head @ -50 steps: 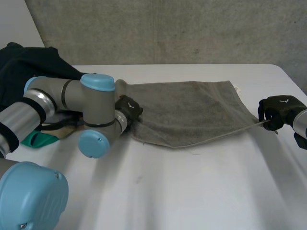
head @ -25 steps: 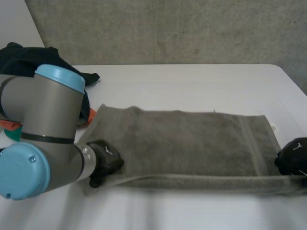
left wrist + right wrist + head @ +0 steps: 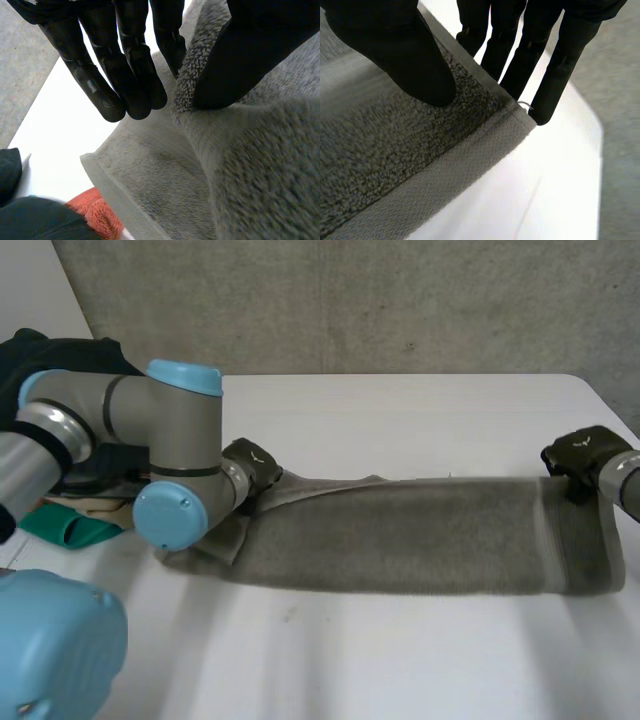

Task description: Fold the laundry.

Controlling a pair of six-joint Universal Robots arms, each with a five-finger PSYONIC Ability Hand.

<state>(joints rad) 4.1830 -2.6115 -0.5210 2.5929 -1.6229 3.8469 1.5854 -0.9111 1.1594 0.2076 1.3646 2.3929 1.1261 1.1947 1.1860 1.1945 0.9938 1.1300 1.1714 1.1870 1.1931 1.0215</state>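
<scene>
**Head view: grey towel (image 3: 400, 540) pinched at both ends**

It lies as a long folded band across the white table (image 3: 400, 660). It looks like soft, light terry, so it probably sags wherever unsupported; hems and corners suit gripping. The left hand (image 3: 250, 462) pinches one end's far edge between thumb and fingers. The right hand (image 3: 580, 452) likewise pinches the opposite far corner.

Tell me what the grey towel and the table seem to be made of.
Towel: terry cloth, likely cotton. A fuzzy looped pile shows close up, with a flat woven hem along its edge. It looks matte, soft and limp. Table: a hard, smooth white top with a faint sheen, perhaps laminate or plastic; the look leaves that open.
</scene>
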